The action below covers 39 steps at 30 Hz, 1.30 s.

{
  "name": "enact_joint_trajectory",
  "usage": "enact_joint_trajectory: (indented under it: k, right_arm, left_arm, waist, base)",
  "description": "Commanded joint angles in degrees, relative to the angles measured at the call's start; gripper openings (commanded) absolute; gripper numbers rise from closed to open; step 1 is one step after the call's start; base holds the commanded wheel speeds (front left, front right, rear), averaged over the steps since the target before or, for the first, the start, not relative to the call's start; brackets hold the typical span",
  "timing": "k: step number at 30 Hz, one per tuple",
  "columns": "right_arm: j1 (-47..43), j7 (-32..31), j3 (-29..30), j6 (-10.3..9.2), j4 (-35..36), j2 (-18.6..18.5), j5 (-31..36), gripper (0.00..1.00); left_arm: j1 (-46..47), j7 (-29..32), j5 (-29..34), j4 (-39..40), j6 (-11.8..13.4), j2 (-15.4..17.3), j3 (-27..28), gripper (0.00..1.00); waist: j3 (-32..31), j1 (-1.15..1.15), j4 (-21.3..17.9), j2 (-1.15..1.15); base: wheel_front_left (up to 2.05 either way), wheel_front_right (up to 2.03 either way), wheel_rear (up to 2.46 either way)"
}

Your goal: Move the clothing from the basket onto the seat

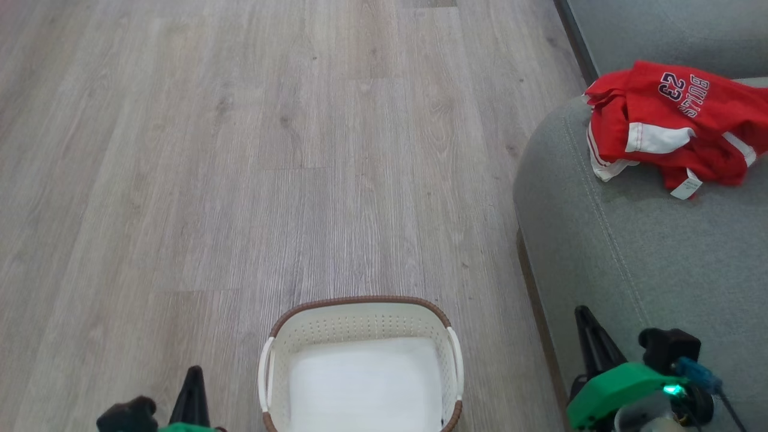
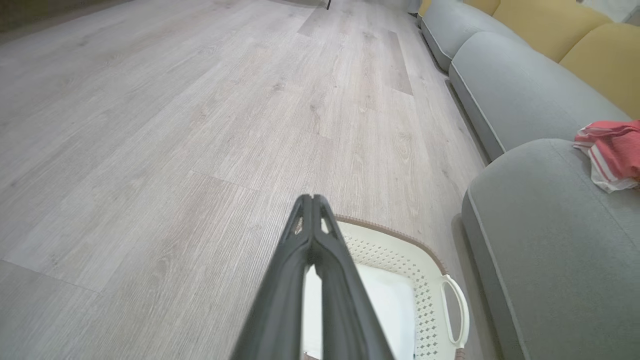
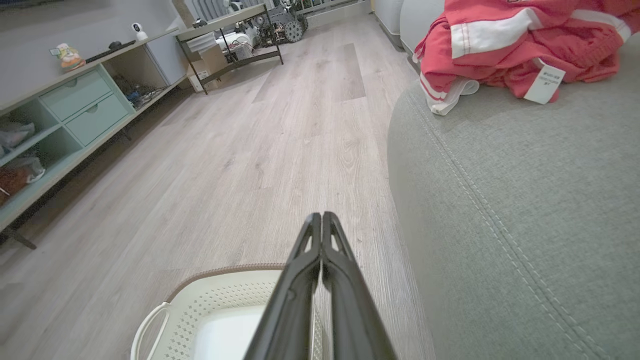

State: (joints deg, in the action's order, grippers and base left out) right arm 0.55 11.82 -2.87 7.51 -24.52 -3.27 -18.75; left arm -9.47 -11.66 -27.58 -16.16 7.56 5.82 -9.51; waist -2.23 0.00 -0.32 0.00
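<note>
Well ahead of the closed right gripper (image 3: 322,216), the clothing (image 3: 500,65) lies on the seat (image 3: 525,210).

Clothing (image 1: 678,126) on seat (image 1: 630,252), basket (image 1: 360,312) on floor (image 1: 240,150) left of seat

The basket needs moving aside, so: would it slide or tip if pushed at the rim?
The basket looks empty and thin-walled, so probably light. On the smooth plank floor it would likely slide rather than tip. Its perforated walls may flex.
</note>
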Motion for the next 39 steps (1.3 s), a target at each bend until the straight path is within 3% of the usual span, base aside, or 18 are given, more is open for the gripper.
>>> enact_joint_trajectory:
  k: [1, 39]
  right_arm:
    - [2.8, -0.3, 0.4, 0.00, 2.1, 0.1, -1.8, 0.00]
    - [3.8, -6.5, 3.5, -0.01, 5.0, 0.2, -26.3, 0.00]
  left_arm:
    - [2.9, 0.4, -1.4, 1.8, -0.3, 0.3, 1.3, 0.00]
    - [7.2, 6.5, -23.1, 1.9, -5.4, -0.8, 6.4, 0.00]
  waist:
    - [0.0, 0.00, 0.0, 0.00]
    - [0.8, 0.00, 0.1, 0.00]
  base:
    - [0.00, 0.00, 0.00]
    - [0.00, 0.00, 0.00]
